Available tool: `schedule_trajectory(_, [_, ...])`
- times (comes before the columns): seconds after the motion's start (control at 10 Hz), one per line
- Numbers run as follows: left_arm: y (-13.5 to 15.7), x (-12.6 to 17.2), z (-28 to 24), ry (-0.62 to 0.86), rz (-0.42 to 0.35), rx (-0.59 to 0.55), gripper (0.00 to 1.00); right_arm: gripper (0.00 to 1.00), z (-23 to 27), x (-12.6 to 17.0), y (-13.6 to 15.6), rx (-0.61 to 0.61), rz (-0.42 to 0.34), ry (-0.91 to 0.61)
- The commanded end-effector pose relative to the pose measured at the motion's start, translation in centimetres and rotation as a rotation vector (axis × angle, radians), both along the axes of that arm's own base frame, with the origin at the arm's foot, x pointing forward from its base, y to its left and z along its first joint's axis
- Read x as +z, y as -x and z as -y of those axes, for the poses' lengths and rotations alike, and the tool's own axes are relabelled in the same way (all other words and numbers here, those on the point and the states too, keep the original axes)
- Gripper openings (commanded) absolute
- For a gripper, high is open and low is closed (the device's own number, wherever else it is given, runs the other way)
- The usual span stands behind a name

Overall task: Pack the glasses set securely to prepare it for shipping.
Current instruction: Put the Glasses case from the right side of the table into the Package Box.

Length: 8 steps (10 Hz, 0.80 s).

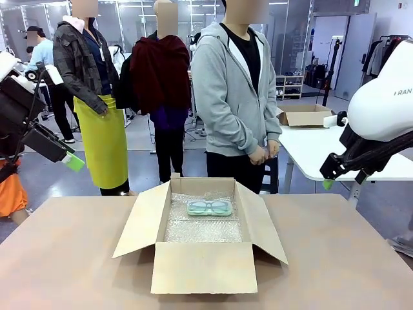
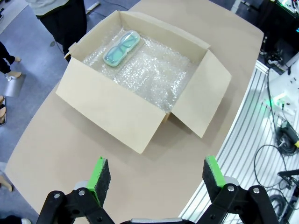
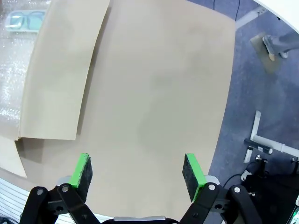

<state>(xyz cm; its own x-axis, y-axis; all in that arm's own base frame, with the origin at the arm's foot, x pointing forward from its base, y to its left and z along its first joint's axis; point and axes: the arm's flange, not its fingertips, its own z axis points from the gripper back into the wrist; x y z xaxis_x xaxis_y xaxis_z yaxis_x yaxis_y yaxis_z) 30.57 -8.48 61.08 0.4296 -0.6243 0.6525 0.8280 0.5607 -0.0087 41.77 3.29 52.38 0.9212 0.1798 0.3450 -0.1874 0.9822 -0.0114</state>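
Inspecting the open brown cardboard box [image 1: 203, 266] at the middle of the tan table [image 1: 64, 258]: its floor is lined with clear bubble wrap [image 1: 201, 230]. One mint-green, flat, rounded-rectangle case showing dark-framed eyeglasses [image 1: 210, 207] lies flat on that lining, near the far wall on the person's side.

Left gripper [image 2: 156, 170] hangs above the table, well apart from the box, with its green pads spread wide and nothing between them. Right gripper [image 3: 138, 165] hangs over bare table beside the box's side flap, jaws likewise spread and empty.

Handling judgement:
- The case appears light, with a stiff, smooth shell that is probably slippery at the rounded corners.
- Its contents are fragile, so moderate squeeze only.
- The best hold is across the short width at mid-length, pads on the two long edges.
- The soft lining beneath will give under downward pressure.

Limits of view:
- The case's hinge or clasp cannot be made out.
- In the right wrist view the box's side flap covers one end of the case.
- The near inner wall is hidden.
- The person's clasped hands [image 1: 264, 154] may hold something; I cannot tell.
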Motion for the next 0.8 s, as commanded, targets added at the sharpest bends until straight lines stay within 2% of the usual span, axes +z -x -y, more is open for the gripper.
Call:
schedule_trajectory(0.0, [0.06, 0.22, -0.14, 0.010, 0.002, -0.011, 1.00, 0.98, -0.17, 0.37, -0.12, 0.005, -0.010, -0.002])
schedule_trajectory(0.7, [0.06, 0.22, -0.14, 0.010, 0.002, -0.011, 1.00, 0.98, -0.17, 0.37, -0.12, 0.005, -0.010, -0.002])
